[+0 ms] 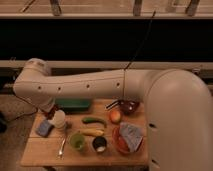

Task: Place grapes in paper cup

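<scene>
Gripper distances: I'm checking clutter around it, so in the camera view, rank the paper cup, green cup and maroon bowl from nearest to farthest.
The gripper hangs at the table's left end.
1. Paper cup, directly beneath it.
2. Green cup, front centre.
3. Maroon bowl, back right.

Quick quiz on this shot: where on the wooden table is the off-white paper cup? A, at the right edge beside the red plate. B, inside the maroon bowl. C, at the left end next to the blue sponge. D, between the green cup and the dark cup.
C: the paper cup stands at the table's left end, just right of the blue sponge, with the gripper right above it.
</scene>
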Tool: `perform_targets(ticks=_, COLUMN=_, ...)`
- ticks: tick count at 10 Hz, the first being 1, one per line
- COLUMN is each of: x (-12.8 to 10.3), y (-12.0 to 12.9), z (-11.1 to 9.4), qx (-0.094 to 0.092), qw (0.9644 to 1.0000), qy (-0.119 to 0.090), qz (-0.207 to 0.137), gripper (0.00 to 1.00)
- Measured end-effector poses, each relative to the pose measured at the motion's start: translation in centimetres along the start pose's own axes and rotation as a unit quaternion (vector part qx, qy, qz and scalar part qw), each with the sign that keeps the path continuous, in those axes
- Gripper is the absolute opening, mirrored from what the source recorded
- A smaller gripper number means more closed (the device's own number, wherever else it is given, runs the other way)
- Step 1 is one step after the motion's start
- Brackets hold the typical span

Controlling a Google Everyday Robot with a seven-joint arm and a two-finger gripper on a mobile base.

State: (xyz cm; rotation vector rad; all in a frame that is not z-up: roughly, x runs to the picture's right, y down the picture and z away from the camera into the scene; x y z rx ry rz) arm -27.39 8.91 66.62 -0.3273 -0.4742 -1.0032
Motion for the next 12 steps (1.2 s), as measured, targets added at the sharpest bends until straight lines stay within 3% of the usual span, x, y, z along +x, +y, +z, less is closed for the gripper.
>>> perform_targets(ticks=2, x=1.1, y=0.3, z=0.1, qx=0.003, qw=1.0000, qy=0.002, qz=0.009, gripper=0.70)
perform_targets(ticks=4, x=2.0, y=0.9, z=0.2, qx=0.003, qw=0.9998, qy=0.001, qz=0.019, gripper=0.80)
perform_targets(ticks=8, x=2.1, y=1.8, z=1.1, qx=0.005, qw=0.9996, qy=-0.010, qz=0.026, gripper=0.80)
perform_targets(ticks=12, x=2.5, y=2.0, z=0.6, qx=0.012, qw=0.9994, qy=-0.008, qz=0.033, gripper=0.80)
